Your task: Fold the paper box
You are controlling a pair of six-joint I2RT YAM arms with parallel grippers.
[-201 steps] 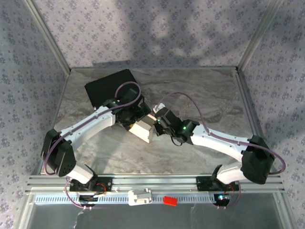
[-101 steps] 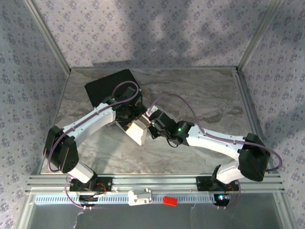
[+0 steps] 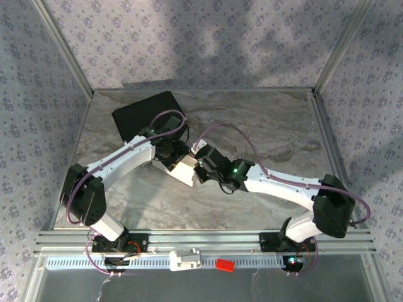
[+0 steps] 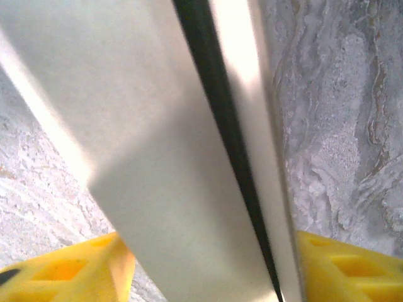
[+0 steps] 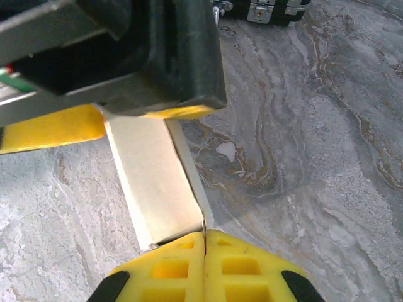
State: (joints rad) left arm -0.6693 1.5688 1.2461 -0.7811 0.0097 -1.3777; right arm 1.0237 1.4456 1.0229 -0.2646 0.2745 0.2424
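Though partly folded, the white paper box (image 3: 184, 170) gapes.

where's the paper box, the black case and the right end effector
paper box (image 5: 157, 189): right wrist view, on its flat white panel
black case (image 3: 141, 113): top external view, on its bare top face
right end effector (image 5: 204, 242): right wrist view, on the seam where its yellow tips meet

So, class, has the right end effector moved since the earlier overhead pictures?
Yes. The right end effector has shifted left across the table, closer to the fixed black case, with the paper box pinched in it.
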